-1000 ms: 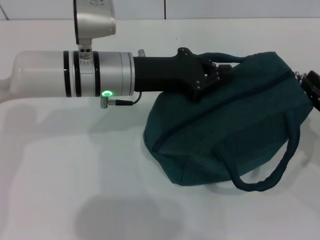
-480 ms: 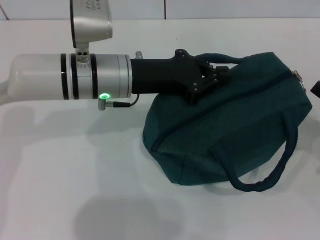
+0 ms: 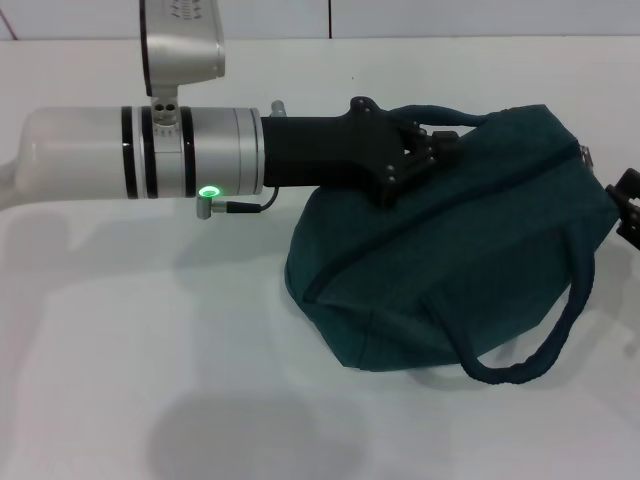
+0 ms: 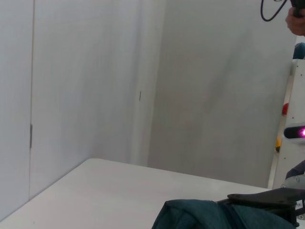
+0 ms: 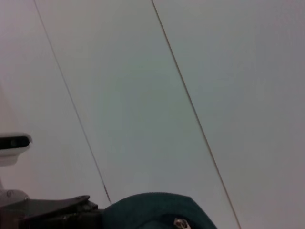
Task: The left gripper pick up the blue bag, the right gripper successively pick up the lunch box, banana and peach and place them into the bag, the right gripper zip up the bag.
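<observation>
The blue bag (image 3: 450, 260) lies on the white table (image 3: 150, 340), zip closed along its top, with the zip pull (image 3: 587, 153) at its right end. My left gripper (image 3: 440, 147) reaches in from the left and is shut on the bag's cloth, below the upper handle (image 3: 445, 115). The other handle (image 3: 545, 345) hangs loose at the front. My right gripper (image 3: 628, 205) shows only as a black part at the right edge, just beside the bag's zip end. The bag also shows in the left wrist view (image 4: 200, 214) and the right wrist view (image 5: 152, 210). Lunch box, banana and peach are out of view.
The white table runs to a wall (image 3: 400, 18) at the back. My left forearm (image 3: 150, 150) lies across the table's left half above the surface.
My right gripper drew back from the zip end to the frame's edge, then showed again a little lower. The left arm and the bag shifted slightly left, then held still.
</observation>
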